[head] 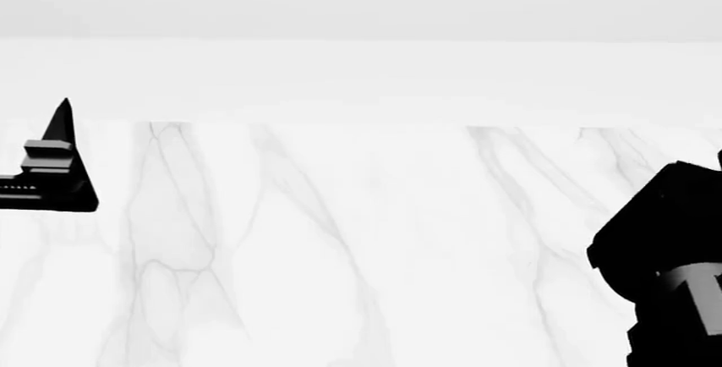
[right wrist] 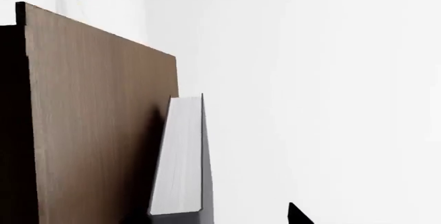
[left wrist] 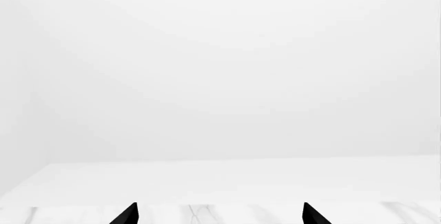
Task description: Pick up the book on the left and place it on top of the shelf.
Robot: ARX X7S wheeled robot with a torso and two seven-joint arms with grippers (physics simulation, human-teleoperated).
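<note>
Black fingertips of the left hand [left wrist: 219, 214] poke into the left wrist view with a broad gap between them and nothing in that gap, so this hand is spread wide and empty; beyond it lies only the white marbled surface [head: 361, 240] and a blank wall; neither the book nor the shelf appears in that view or in the head view.

Only the right wrist view shows them; the book [right wrist: 180, 157] presents a pale face of page edges with a thin black cover edge along one side, and it rests against the flat dark brown board of the shelf [right wrist: 96, 115], seemingly touching it; how it stands or leans I cannot tell from this wrist angle.

By its look the book is a thin hardcover; I judge it light, stiff and rather smooth, likely to slip if pinched at a corner; the fingers should close across its thickness, cover to cover, near the middle of the free edge away from the shelf board.

Of the right hand [right wrist: 300, 214] a single dark tip shows, well clear of the book; whether it is spread or closed I cannot tell.
</note>
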